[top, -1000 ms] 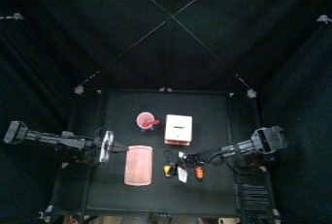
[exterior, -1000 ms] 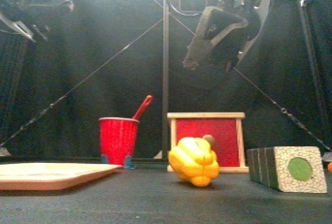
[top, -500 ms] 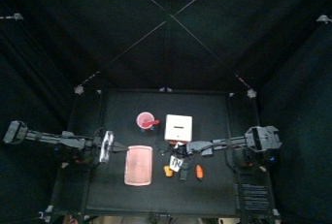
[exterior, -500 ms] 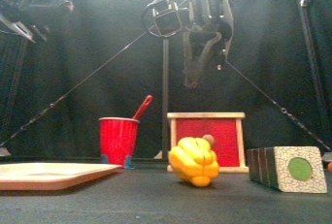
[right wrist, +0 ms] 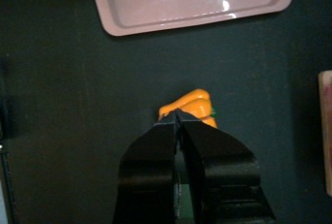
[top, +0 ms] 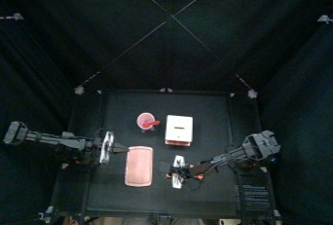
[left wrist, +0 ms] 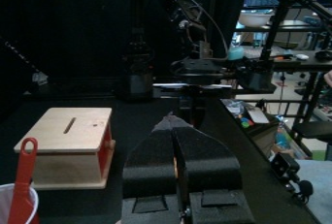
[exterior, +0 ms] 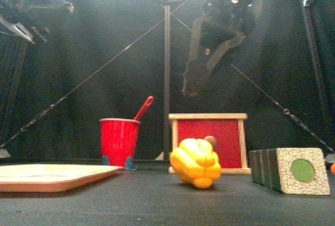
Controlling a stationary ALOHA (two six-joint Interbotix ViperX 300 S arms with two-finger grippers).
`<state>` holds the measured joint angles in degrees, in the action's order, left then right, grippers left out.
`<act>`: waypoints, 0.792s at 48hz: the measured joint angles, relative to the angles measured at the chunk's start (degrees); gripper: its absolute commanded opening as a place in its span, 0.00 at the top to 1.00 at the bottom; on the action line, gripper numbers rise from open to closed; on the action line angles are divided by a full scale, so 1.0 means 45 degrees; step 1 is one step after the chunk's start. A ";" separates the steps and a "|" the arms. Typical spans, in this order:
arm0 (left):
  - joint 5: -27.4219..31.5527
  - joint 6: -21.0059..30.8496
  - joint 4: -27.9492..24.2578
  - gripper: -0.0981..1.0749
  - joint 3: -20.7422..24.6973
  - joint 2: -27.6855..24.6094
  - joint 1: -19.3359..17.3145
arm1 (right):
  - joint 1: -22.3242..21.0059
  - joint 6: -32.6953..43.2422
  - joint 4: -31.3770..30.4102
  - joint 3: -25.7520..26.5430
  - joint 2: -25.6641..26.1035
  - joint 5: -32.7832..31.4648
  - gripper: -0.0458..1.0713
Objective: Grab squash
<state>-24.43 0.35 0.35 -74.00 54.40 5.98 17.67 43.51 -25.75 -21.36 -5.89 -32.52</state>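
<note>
No text, label, brand, number or sign can be read anywhere in these views. The block (exterior: 289, 169) at the front right of the table carries only a plain green disc on its pale face, and the wooden box (exterior: 210, 142) with the red panel shows no lettering.

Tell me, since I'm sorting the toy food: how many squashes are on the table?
1. The squash lies near the table's front edge, right of the pink tray and under the right tool. Others may hide behind the boxes.
</note>
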 measured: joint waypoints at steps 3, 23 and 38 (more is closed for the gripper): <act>0.0000 -0.0020 0.0000 0.93 0.0000 0.0000 0.0000 | 0.0117 0.0703 -0.0918 -0.0156 0.0000 0.0156 0.47; 0.0000 -0.0039 0.0020 0.93 0.0000 0.0000 -0.0039 | 0.0566 0.3613 -0.3457 -0.0957 0.0020 -0.0430 0.10; 0.0000 -0.0039 0.0020 0.93 -0.0020 0.0000 -0.0156 | 0.0977 0.3789 -0.4063 -0.1055 -0.0215 -0.0391 0.08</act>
<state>-24.43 0.18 0.44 -74.09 54.40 5.27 22.06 60.56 -44.03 -26.10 -6.86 -34.28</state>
